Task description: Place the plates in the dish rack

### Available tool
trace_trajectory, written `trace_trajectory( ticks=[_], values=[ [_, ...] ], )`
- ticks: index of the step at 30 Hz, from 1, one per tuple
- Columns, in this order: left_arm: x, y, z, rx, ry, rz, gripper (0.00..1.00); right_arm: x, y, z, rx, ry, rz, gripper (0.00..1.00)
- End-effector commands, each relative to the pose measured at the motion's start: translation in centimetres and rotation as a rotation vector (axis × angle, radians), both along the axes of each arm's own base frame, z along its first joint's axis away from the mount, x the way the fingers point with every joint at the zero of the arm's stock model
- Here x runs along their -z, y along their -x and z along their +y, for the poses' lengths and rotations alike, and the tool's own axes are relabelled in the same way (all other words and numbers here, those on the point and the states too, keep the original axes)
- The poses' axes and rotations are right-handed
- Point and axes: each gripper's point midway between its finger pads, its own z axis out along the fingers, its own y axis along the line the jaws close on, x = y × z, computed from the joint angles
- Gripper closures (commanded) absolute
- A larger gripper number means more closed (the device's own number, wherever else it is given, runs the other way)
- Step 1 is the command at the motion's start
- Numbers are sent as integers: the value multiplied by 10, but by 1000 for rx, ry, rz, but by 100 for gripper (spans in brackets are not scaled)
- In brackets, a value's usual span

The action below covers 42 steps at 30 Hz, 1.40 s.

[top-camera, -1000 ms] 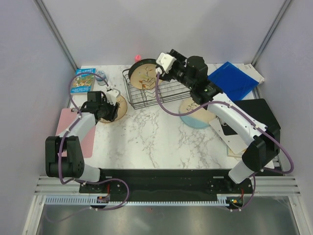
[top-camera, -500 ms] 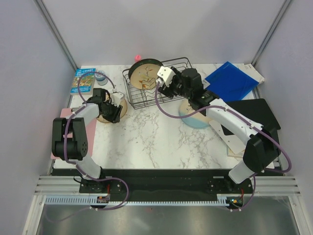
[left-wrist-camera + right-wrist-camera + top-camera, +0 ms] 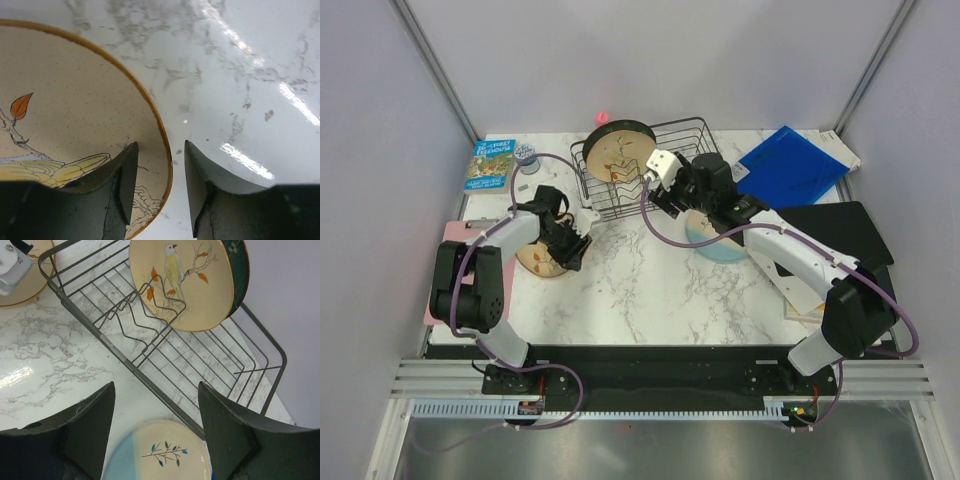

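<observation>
The left end effector is standing part-open, not clenched, its two fingers straddling the brown rim of a tan leaf plate: one finger is sitting over the plate's face, the other over the marble tabletop, with a sliver of bare tabletop showing between rim and finger. In the overhead view that plate is lying at the left centre of the frame, near the dish rack's lower left corner and outside it. The right end effector is hanging released and empty, jaws spread wide, above the near rim of the dish rack. Inside the rack, at the top of the wrist frame, a tan bird plate is standing on edge with the dark teal plate just behind it. The cream-and-blue plate is lying flat on the tabletop at the bottom of the frame, just outside the rack.
</observation>
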Motion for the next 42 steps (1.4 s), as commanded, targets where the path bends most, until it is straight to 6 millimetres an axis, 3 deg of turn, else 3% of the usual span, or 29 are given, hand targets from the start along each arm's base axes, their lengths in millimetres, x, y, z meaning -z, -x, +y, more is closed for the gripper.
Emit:
trace_trajectory(
  ticks=[1,7,11,20,24,25,27,29,30,31,33,34,37,40,42],
  values=[
    [3,61,-20,141,10,228,51,2,12,-3,12,-34,43,26],
    [1,69,-47,219,11,286,51,15,24,-14,39,-34,79,26],
    [2,71,-77,297,19,299,50,21,30,-22,56,-21,85,26],
    [-3,73,-161,438,96,323,50,29,22,-74,249,-88,204,26],
    [-22,68,-182,419,159,311,49,29,20,-86,302,-128,256,26],
    [-31,65,-181,413,174,287,48,32,20,-87,304,-138,280,26],
    [-68,62,-179,414,239,202,48,38,21,-86,316,-184,349,26],
    [-91,56,-166,353,291,164,46,52,38,-71,218,-206,477,26],
    [-116,55,-160,331,335,106,46,62,43,-64,185,-204,534,28],
    [-125,45,-144,262,354,89,44,69,50,-60,156,-208,581,28],
    [-142,47,-123,172,399,72,44,84,65,-45,72,-243,696,28],
    [-143,39,-102,97,399,58,43,89,69,-41,57,-254,732,28],
    [-125,46,-58,-14,333,70,43,109,75,-28,38,-306,845,28],
    [-106,52,-27,-90,315,101,44,126,76,-17,39,-373,928,28],
    [-95,54,-19,-116,331,130,43,138,77,-11,27,-395,977,27]
  ],
)
